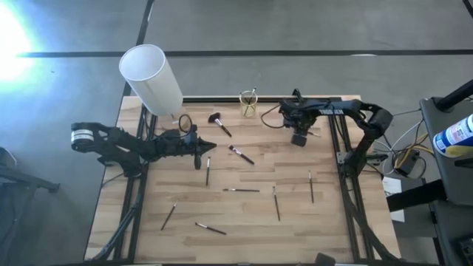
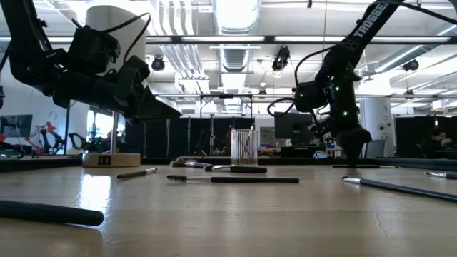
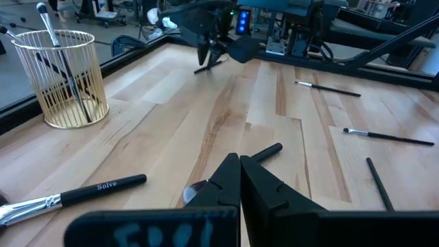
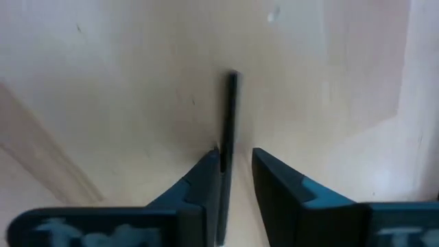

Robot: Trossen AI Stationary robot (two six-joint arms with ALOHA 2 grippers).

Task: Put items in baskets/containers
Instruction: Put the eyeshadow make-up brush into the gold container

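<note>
Standing near the table's far edge, a small gold wire cup [image 1: 249, 104] already holds a couple of brushes, one pale tip poking above its rim. Just to the right of the cup, the right gripper [image 4: 235, 180] hangs low over the wood with its fingers slightly apart, a thin dark brush [image 4: 230, 130] running up between them against one inner face; whether they press it cannot be told. On the cup's left a brush with a wide bushy head [image 1: 218, 123] lies flat, and nearer the middle of the table rests another pale-tipped brush [image 1: 241, 154]. The left gripper [image 1: 198, 151] hovers well to the left of the cup, above the boards, its fingers [image 3: 226, 180] closed together on nothing. The other brushes are scattered singly, well apart, on the side of the table away from the cup, leaving wide strips of bare wooden table [image 1: 295, 214] between them. One dark brush [image 1: 311, 186] lies toward the right edge, another [image 1: 169, 216] toward the near left corner. A big white cylinder [image 1: 151, 78] on a round base stands at the far left corner, beyond the left arm.
</note>
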